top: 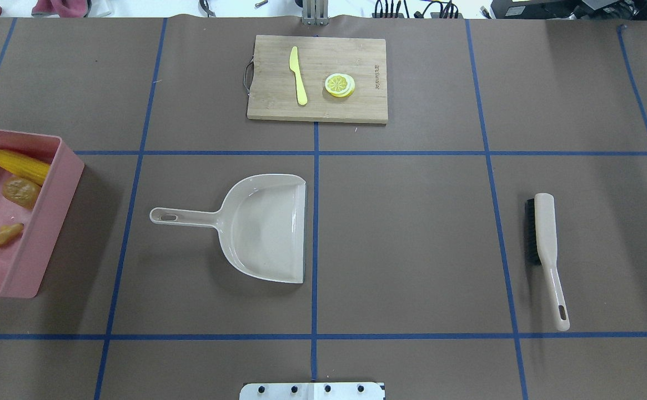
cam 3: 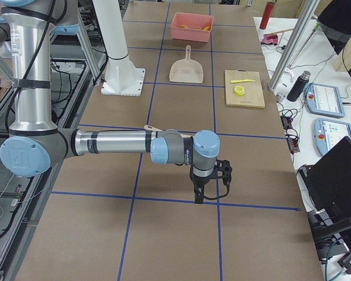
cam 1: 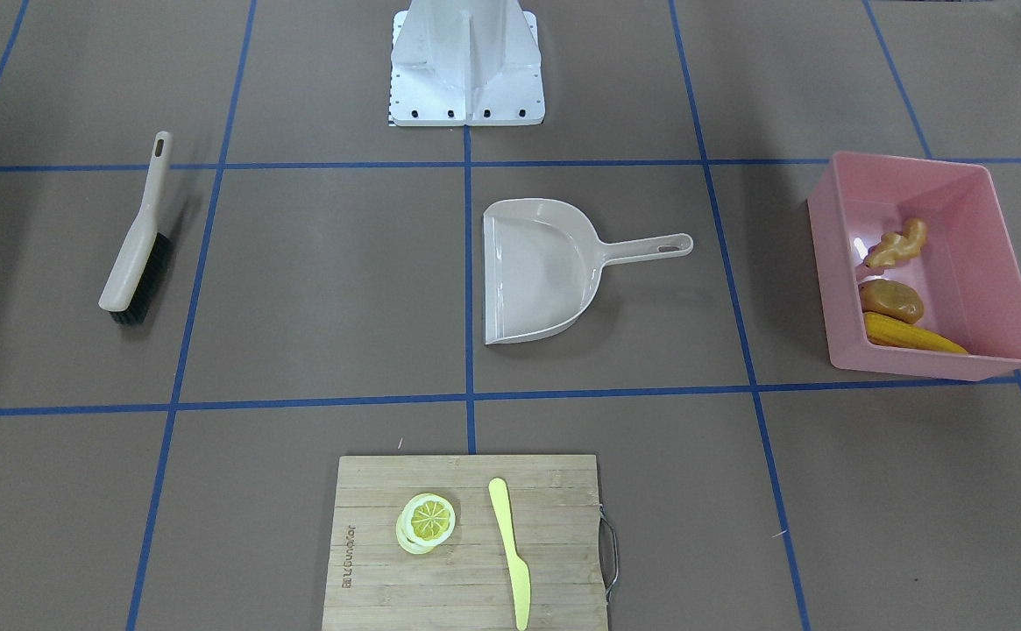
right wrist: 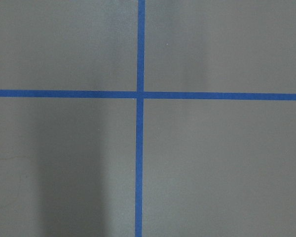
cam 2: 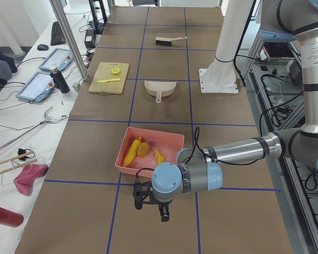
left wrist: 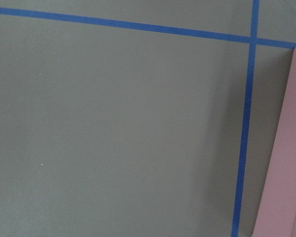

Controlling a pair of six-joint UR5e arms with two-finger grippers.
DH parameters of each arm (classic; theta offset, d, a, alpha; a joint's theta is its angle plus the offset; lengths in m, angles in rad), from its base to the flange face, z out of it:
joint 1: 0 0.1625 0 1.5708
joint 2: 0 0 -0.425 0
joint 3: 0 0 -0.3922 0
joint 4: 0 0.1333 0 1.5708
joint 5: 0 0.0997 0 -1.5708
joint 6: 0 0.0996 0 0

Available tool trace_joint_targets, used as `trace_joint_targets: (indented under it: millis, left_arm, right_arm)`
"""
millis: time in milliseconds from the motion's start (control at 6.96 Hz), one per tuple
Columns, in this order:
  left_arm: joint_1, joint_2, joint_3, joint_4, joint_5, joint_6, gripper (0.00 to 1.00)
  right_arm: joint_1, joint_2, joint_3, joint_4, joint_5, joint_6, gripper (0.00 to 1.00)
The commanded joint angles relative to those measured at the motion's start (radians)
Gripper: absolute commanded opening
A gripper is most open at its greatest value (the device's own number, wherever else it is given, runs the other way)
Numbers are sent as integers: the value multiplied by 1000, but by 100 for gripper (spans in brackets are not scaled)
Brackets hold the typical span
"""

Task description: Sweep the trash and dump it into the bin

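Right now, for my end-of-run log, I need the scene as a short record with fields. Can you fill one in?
bin: pink tub on the robot's left
in bin: corn cob, ginger root, potato
dustpan: empty, flat on the table
brush: lying on the table
cutting board: lemon slices and knife on it
left gripper: near the bin, open or shut cannot tell
right gripper: over bare table, cannot tell

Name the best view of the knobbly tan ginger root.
Exterior front-facing: the knobbly tan ginger root lies whole, unblocked, in the pink plastic tub. Overhead crops it at the frame edge; exterior left shows it small; exterior right too tiny; wrist cameras miss it.
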Motion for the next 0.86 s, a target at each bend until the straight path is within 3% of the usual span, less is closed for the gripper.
trace_joint_targets:
  millis: [0, 144, 718]
  left_arm:
    - [-12, -75, -15, 152, 3, -5, 99]
    - [-12, -120, -15, 221, 3, -5, 99]
    - [-12, -134, -10, 236, 5, -5, 99]
  right_arm:
    - [0, -1, -1, 0, 5, 0, 100]
    - [0, -1, -1, 0, 3, 0, 100]
    - [1, -4, -4, -2, 5, 0, 100]
